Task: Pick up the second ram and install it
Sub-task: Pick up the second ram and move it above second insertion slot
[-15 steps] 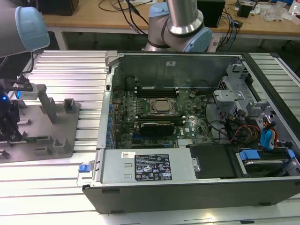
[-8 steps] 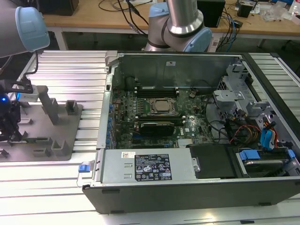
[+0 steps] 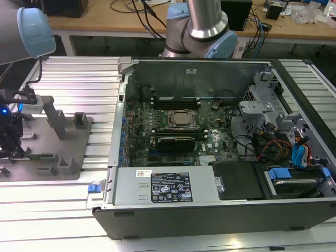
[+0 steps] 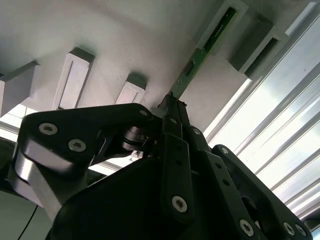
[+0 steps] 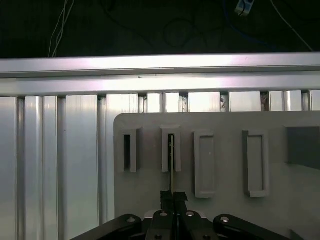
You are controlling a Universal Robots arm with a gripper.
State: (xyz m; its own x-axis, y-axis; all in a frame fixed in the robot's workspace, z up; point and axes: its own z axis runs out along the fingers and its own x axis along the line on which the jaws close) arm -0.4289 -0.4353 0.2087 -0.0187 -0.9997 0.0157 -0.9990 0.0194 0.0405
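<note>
The second ram (image 4: 210, 42) is a thin green stick standing on edge in a slot of the grey tray (image 4: 130, 35). In the first wrist view I see the second ram (image 5: 171, 160) edge-on, running from its slot block down between my fingertips. My gripper (image 4: 171, 107) (image 5: 173, 196) is shut on the stick's near end. In the exterior view the gripper (image 3: 11, 144) hangs low over the tray (image 3: 68, 157) at the exterior view's left, away from the open computer case (image 3: 210, 210).
The tray carries several raised slot blocks (image 5: 205, 162) and a tall post (image 3: 55, 118). It lies on a ribbed aluminium table (image 3: 79, 73). Inside the case sit the motherboard's silver processor (image 3: 181, 119) and long memory slots (image 3: 176, 100). Cables and drive bays (image 3: 283, 147) fill the exterior view's right.
</note>
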